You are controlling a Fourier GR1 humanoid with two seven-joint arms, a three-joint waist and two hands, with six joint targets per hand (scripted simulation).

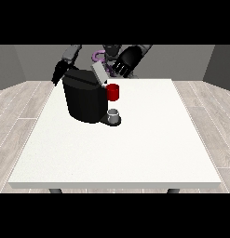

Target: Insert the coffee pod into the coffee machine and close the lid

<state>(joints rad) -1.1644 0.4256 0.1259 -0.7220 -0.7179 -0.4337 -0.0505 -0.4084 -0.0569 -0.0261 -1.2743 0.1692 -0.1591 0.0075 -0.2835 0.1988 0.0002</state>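
Front view: your black coffee machine point(84, 100) sits on the white table point(135, 148), its grey lid point(99, 73) tilted up. A red thing at the machine point(113, 92). Small grey cup-shaped thing point(114, 114) on the machine's base; you cannot tell it for the pod. Hand at the view's right point(125, 61) hangs beside the lid, fingers spread, holding nothing. Hand at the view's left point(59, 72): cannot tell.

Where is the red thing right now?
In the front view, the red thing sits at the coffee machine's right side, just under the raised grey lid and above a grey thing at the machine's base.
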